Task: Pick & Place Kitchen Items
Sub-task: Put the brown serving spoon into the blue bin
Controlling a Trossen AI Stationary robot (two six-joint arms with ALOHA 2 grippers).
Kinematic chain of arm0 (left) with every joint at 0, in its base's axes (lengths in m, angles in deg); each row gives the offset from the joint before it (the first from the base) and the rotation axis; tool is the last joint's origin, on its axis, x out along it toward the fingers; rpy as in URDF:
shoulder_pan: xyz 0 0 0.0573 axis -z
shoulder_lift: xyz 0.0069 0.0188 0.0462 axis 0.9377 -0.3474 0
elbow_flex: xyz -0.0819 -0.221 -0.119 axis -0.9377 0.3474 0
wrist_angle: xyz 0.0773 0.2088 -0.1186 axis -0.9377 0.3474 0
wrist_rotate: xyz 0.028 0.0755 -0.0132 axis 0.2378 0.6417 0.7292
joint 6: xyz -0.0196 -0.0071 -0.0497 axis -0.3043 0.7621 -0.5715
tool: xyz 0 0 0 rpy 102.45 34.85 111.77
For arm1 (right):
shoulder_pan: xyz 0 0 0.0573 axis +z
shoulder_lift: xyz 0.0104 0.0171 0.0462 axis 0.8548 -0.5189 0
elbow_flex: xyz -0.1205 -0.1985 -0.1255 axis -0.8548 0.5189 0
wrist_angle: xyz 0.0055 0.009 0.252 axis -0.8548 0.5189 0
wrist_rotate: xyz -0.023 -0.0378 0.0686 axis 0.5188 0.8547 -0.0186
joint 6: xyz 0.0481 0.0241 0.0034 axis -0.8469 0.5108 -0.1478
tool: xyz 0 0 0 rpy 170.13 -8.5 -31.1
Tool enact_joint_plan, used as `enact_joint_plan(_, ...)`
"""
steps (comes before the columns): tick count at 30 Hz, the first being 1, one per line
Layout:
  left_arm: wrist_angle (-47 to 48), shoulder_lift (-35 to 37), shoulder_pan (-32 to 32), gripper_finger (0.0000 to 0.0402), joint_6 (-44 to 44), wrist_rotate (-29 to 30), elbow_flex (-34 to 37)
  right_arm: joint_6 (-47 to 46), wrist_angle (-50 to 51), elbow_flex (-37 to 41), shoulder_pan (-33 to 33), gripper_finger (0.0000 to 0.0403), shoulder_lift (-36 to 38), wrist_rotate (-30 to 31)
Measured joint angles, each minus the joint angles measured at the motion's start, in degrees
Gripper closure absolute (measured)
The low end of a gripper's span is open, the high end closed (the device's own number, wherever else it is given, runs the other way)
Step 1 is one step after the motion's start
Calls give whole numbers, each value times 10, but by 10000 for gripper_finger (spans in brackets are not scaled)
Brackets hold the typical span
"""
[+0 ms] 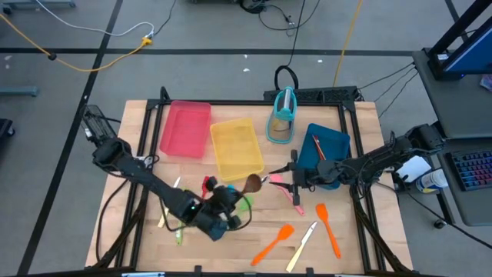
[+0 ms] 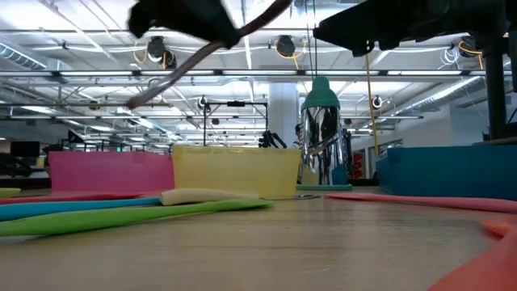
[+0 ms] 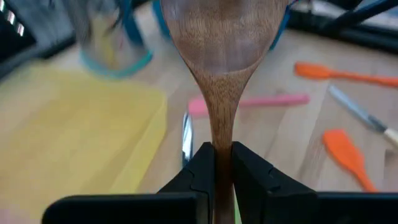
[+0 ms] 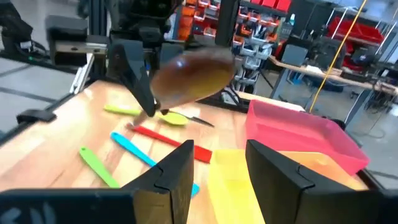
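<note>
Carry step: left gripper point(image 3: 222, 163) is clamped on the wooden spoon point(image 3: 221, 56) by its handle, lifted above mid-table beside the yellow tray point(image 1: 236, 148), while right gripper point(image 4: 217, 165) waits nearby, fingers apart; next move likely needs a handover or tray placement.

The worktop point(image 1: 231, 246) is showing pale, striped wood grain. Three trays are sitting in pink point(image 1: 186, 128), yellow point(image 1: 236, 146) and deep blue point(image 1: 327, 150), beside a teal-framed holder point(image 1: 283, 115) with a shiny metal body. The brown wooden spoon point(image 3: 221, 56) is displaying warm, streaked grain between the black fingers of the left claw point(image 3: 222, 165). Around it are lying orange spatulas point(image 1: 329, 228), a pink utensil point(image 3: 249, 102), a cream-handled knife point(image 1: 301, 246), and red point(image 4: 171, 140), light blue point(image 4: 140, 152) and lime green point(image 4: 98, 167) pieces.
</note>
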Motion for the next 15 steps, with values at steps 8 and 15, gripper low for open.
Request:
enact_joint_plan(8, -189, 0, -62, 361, 218, -45, 0, -18, -72, 0, -15, 261, -72, -147)
enact_joint_plan(15, -270, 1, -96, 366, 296, -79, 0, -7, -190, 0, -32, 261, -160, -129)
